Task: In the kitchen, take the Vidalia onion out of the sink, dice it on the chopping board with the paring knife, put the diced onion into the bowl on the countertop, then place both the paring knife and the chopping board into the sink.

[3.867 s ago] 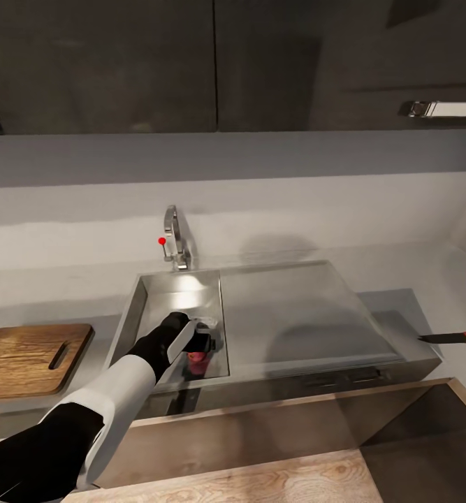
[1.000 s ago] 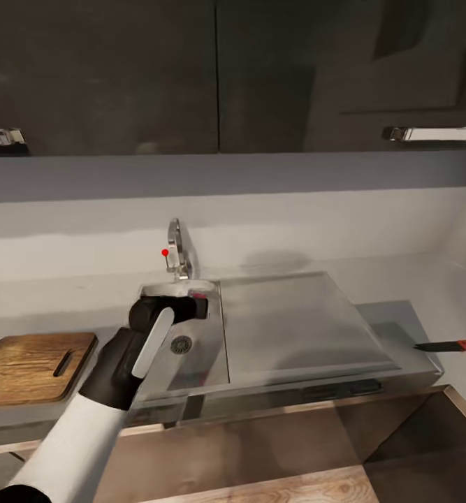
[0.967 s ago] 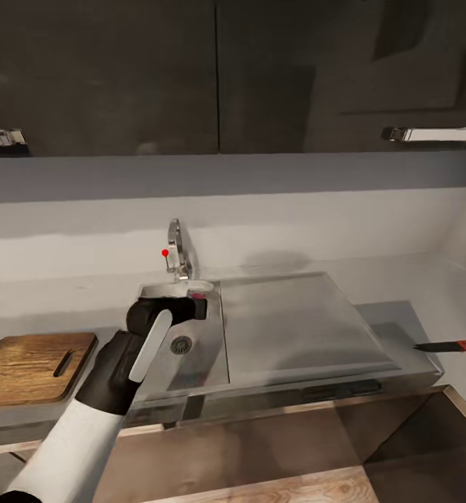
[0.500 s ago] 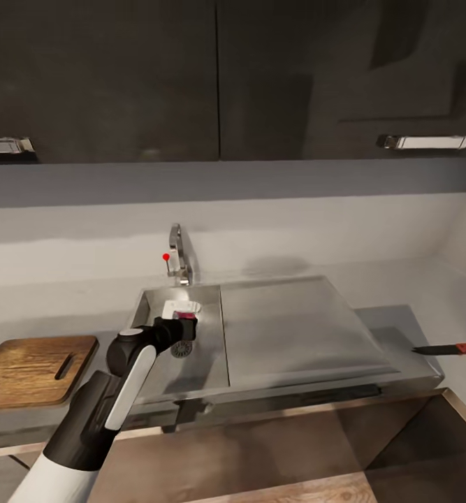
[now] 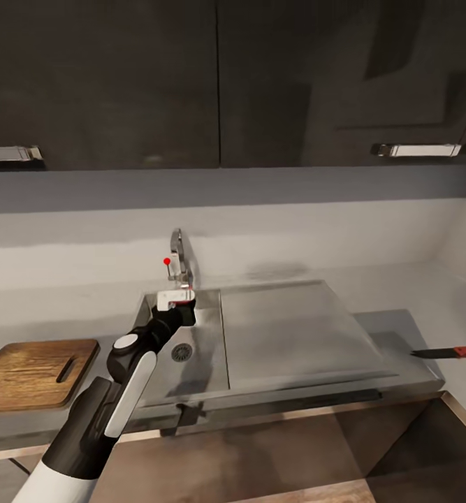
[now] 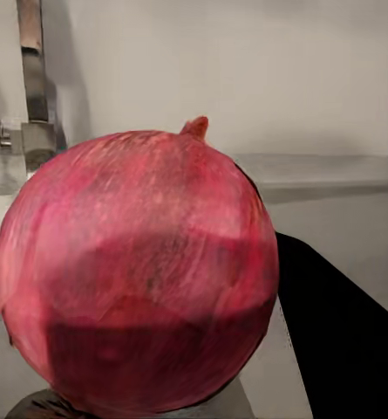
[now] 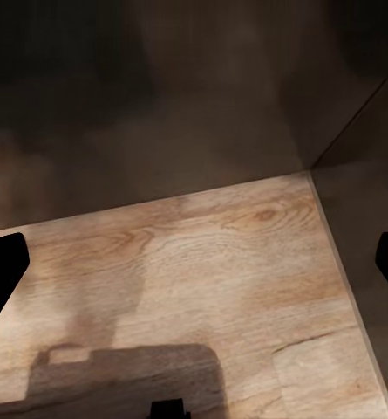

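Lying left of the steel sink (image 5: pixel 212 353), the dark-brown wooden chopping board (image 5: pixel 33 372) waits. Over the basin, below the tap (image 5: pixel 179 260), the left gripper (image 5: pixel 177 302) clamps the round, reddish, papery-skinned Vidalia onion (image 6: pixel 139 275): probably firm, light and slippery, best held across its widest part. Right of the sink lies the red-handled paring knife (image 5: pixel 448 352). The right gripper (image 7: pixel 194 279), fingers wide and empty, faces the wooden floor (image 7: pixel 202 288).

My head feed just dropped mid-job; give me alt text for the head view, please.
The left gripper is raised over the sink near the faucet, shut on the onion. The chopping board lies on the countertop left of the sink; the paring knife lies far right. Dark cabinets hang above.
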Robot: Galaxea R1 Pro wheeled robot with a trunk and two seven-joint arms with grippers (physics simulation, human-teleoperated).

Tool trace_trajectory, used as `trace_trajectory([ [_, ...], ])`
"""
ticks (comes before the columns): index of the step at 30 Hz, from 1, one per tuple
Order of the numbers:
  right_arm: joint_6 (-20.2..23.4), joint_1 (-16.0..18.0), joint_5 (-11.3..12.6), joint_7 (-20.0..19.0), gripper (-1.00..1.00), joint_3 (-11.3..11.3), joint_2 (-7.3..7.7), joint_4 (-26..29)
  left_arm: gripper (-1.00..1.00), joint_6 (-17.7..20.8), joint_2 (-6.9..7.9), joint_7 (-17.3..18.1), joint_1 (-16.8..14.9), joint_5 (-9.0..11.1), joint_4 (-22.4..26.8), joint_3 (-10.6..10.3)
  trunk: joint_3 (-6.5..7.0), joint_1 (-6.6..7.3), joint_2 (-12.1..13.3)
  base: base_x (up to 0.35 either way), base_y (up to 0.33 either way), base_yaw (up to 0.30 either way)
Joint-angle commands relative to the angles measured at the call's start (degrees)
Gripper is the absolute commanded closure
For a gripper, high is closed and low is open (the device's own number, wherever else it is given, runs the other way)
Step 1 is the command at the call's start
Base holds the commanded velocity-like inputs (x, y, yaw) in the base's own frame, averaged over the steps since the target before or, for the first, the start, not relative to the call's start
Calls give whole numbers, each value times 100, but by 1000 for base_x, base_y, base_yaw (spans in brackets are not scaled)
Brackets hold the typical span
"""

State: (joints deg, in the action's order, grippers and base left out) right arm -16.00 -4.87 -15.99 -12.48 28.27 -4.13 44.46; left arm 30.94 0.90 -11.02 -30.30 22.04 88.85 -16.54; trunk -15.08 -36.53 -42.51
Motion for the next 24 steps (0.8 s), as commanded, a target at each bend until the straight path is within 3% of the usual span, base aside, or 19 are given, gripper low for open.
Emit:
trace_trajectory([
  [1, -20, 1, -44, -45, -100, 38, -9, 10, 100, -59, 9, -60, -1, 54, 8, -21, 3, -2, -6, 0, 0, 0],
  [4, -42, 3, -44, -46, -100, 38, -9, 10, 100, -491, 40, -59, 225, 54, 9, -37, 30, -2, -6, 0, 0, 0],
  [9, -62, 2, -44, -44, -100, 38, -5, 11, 100, -1458, 370, -58, 748, 54, 10, -46, 76, -2, -6, 0, 0, 0],
  [13, -83, 3, -41, -46, -100, 35, -6, 7, 100, -2120, 484, -57, 1174, 54, 10, -93, 95, -2, -6, 0, 0, 0],
  [18, -184, 1, -36, -52, -100, 30, -23, 2, 100, -2332, 522, 91, 1335, 54, 16, -81, 98, -2, -6, 0, 76, 0],
  [24, -386, 2, -39, -49, -100, 30, -26, 1, 100, -2362, 533, 420, 1360, 54, 14, -70, 99, -2, -6, 0, 257, 0],
])
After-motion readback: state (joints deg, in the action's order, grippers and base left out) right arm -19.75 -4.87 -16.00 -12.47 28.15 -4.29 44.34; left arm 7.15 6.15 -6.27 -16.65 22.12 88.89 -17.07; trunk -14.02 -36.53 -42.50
